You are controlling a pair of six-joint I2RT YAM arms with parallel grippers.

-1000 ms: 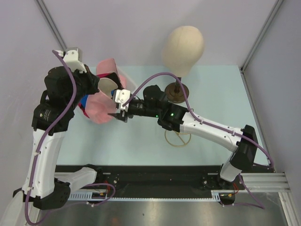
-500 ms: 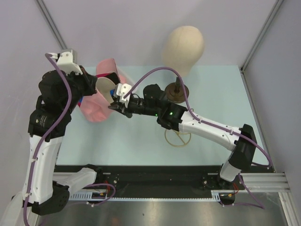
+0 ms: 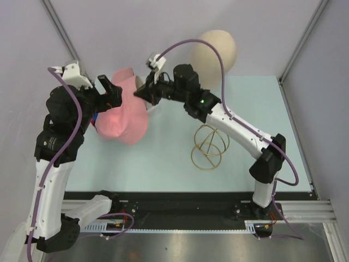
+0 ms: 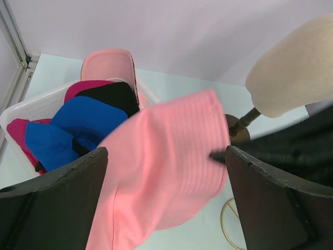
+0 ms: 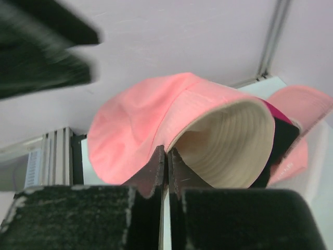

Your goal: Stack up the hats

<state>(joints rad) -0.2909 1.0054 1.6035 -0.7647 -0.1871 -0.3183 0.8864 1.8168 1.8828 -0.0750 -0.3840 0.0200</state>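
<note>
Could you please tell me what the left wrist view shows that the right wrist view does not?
Only the left wrist view shows the blue cap, the mannequin head and the gold wire stand. Only the right wrist view shows the bucket hat's cream lining and, plainly, the right gripper shut on its brim. Both show the bucket hat and the light-pink cap.
</note>
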